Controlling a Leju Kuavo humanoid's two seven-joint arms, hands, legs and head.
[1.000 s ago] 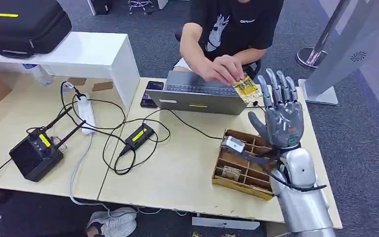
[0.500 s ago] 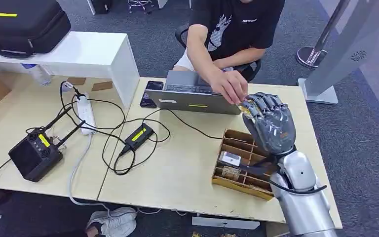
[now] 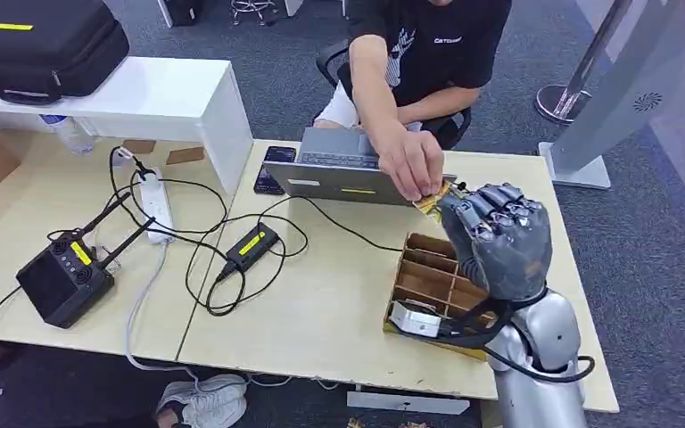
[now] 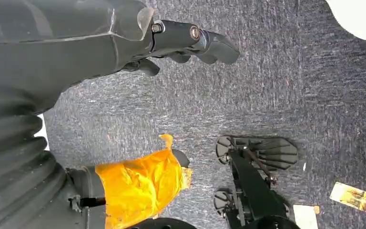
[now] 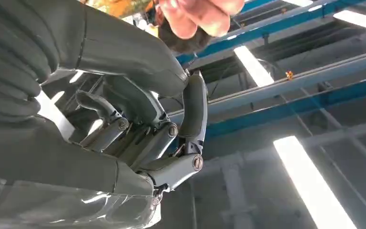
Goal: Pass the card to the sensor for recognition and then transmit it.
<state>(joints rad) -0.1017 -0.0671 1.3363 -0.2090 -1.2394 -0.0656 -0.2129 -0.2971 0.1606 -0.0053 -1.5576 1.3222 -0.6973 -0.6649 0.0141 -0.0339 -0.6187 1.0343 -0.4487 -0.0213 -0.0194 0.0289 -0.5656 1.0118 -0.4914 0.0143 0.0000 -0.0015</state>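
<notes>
A yellow patterned card [image 3: 432, 199] is beside the thumb of my right hand [image 3: 498, 236], raised above the table's right end. The hand's fingers are curled in on nothing, while a person's hand [image 3: 410, 165] still pinches the card's edge. In the right wrist view the card [image 5: 116, 5] and the person's fingertips [image 5: 195, 16] sit just past my thumb, with my right hand [image 5: 138, 124] curled. A small black box with a yellow label [image 3: 251, 243] lies on cables mid-table. My left hand [image 4: 190, 40] hangs over the carpet, fingers apart, holding nothing.
A wooden compartment tray [image 3: 437, 285] lies under my right forearm. A grey laptop [image 3: 343, 174] and a phone [image 3: 272, 169] sit before the seated person. A power strip [image 3: 156, 205], a black antenna device [image 3: 61, 281] and a black case [image 3: 40, 40] are at the left.
My right hand went from flat and upright to curled tight. The person brought the card down from above the laptop to beside my thumb. My forearm dropped lower.
</notes>
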